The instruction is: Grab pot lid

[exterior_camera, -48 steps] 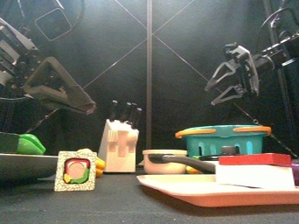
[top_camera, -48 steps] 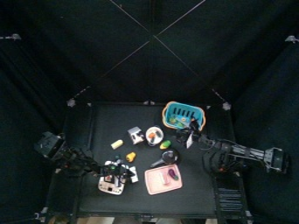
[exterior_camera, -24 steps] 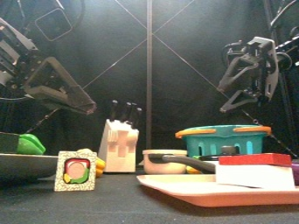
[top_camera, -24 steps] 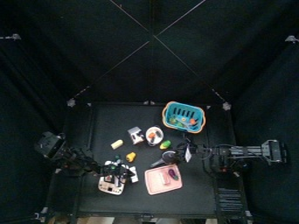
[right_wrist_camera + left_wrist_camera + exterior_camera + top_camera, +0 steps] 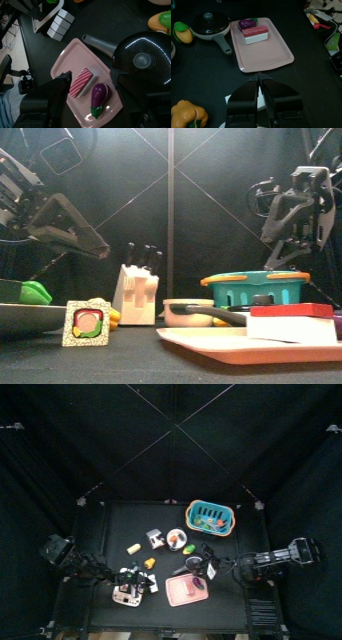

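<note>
The black pot lid (image 5: 143,60) with its round knob sits on the black pot (image 5: 208,25), whose handle runs alongside the pink tray (image 5: 271,55). In the front view the pot (image 5: 187,309) is low in the middle. My right gripper (image 5: 92,77) hangs open above the tray's edge, beside the pot, with nothing between its jaws; in the top view the right gripper (image 5: 211,567) is at the table's front right. My left gripper (image 5: 260,79) rests at the front left, jaws together, over a white block.
On the pink tray (image 5: 79,62) lie a striped cake slice (image 5: 83,81) and a purple eggplant (image 5: 99,95). A teal basket (image 5: 210,515) stands at the back right and a white knife block (image 5: 134,288) left of the pot. Small toy foods lie around a bowl (image 5: 158,537).
The right arm has swung from near the teal basket toward the table's front, and its open gripper now hangs over the tray and pot. The left arm has not moved.
</note>
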